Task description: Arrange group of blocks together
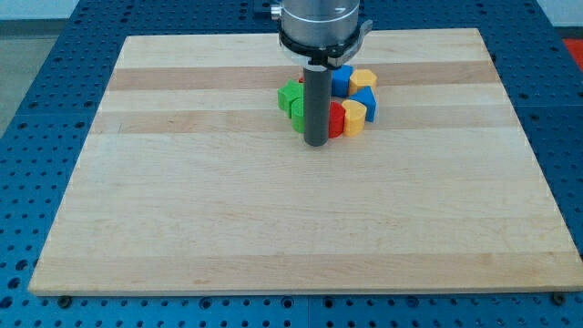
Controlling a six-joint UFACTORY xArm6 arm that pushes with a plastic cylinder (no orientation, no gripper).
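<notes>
My tip (pixel 316 143), a bare rod with no jaws, seemingly touches the clustered blocks' (pixel 332 100) bottom edge.

Blocks clustered behind my tip (pixel 316 144)

Green blocks (pixel 290 97) left, red (pixel 336 118), yellow (pixel 354 117) and blue (pixel 366 99) right, on the surface (pixel 228 219).

- A single camera looks down at a slant on the wooden bench (pixel 273 228) from beyond its near edge, at the view's bottom.
- It faces toward the far edge, at the view's top, where the arm's mount (pixel 321 25) is cut off by the frame.
- The distance is moderate: nearly the whole bench fits, with blue perforated surface (pixel 36 137) showing on both sides.
- No second view is available for comparison.
</notes>
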